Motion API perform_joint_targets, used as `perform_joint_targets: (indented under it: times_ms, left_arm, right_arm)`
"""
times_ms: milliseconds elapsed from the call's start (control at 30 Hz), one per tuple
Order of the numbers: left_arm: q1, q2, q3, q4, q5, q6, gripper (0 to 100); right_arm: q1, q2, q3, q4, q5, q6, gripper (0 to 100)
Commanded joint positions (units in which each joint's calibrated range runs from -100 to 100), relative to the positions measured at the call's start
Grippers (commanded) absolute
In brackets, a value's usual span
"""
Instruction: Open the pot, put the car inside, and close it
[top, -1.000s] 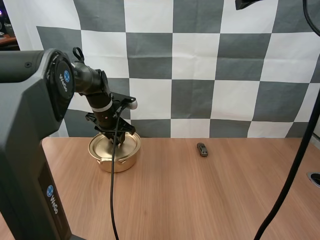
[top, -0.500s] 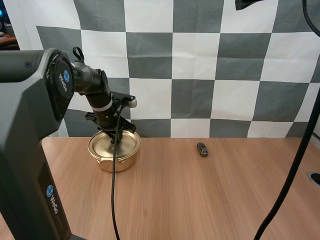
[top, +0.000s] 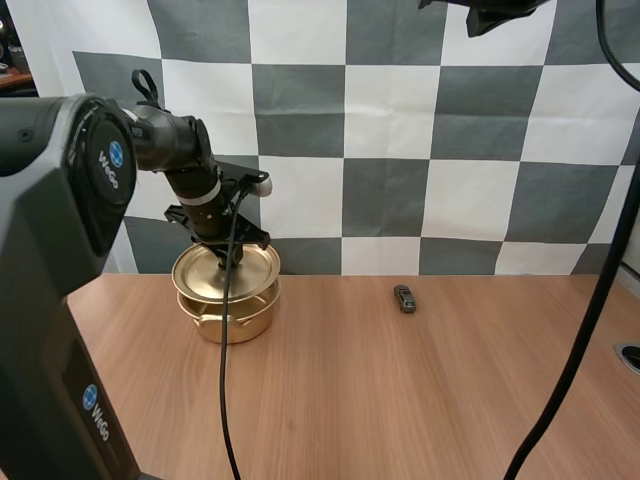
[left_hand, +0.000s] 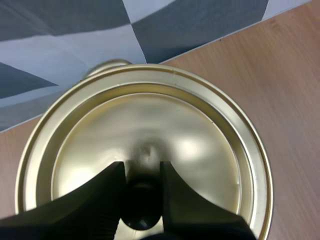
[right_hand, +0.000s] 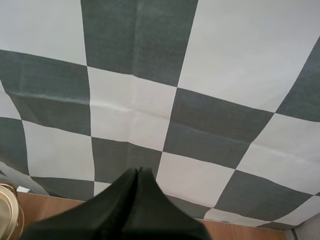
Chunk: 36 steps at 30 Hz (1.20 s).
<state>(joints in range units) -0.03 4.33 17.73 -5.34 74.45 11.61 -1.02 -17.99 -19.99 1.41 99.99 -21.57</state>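
A gold pot (top: 232, 313) stands on the wooden table (top: 400, 380) at the left. Its gold lid (top: 226, 274) hangs just above the pot's rim, slightly lifted. My left gripper (top: 224, 256) is shut on the lid's dark knob (left_hand: 142, 200), one finger (left_hand: 107, 192) on each side of it. The lid (left_hand: 145, 135) is seen from above in the left wrist view. A small dark toy car (top: 404, 298) lies on the table right of centre, near the back. My right gripper (right_hand: 139, 172) is high up, its fingers lying together as one dark wedge, holding nothing.
A round opening (top: 630, 357) sits in the table at the right edge. Bare wood stretches between the pot and the car and across the front. The pot's edge (right_hand: 9, 212) appears far below the right gripper.
My left gripper has risen with the lid, which now hangs a little above the pot rather than resting on it. The car has not moved.
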Motion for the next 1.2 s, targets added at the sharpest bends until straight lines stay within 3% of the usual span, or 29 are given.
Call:
perform_joint_targets:
  times_ms: [0, 367, 467, 700, 933, 1167]
  left_arm:
    - [0.04, -1.83, -1.24, 0.02, 2.38, -0.02, 0]
    - [0.04, -17.91, -12.98, -0.41, 18.85, -2.25, 0]
    - [0.04, -24.51, -15.84, -1.51, 25.07, -3.13, 0]
    - [0.04, -39.32, -17.67, -6.47, 25.55, -3.74, 0]
    - [0.04, -48.74, -17.67, -6.73, 25.55, -4.49, 0]
    - [0.04, -51.73, -17.67, -6.13, 25.55, -4.49, 0]
  right_arm:
    - [-0.03, 0.07, 1.55, 0.04, 0.01, -0.01, 0]
    - [-0.03, 0.21, 10.38, 0.03, 0.01, -0.14, 0]
    - [-0.03, 1.67, 11.87, 0.41, 0.01, -3.8, 0]
    - [-0.03, 8.93, 12.73, 0.41, -1.0, -4.6, 0]
    - [-0.03, 19.32, 12.73, 0.91, -2.38, -4.51, 0]
    - [-0.03, 30.96, 12.73, 6.88, 0.01, -4.6, 0]
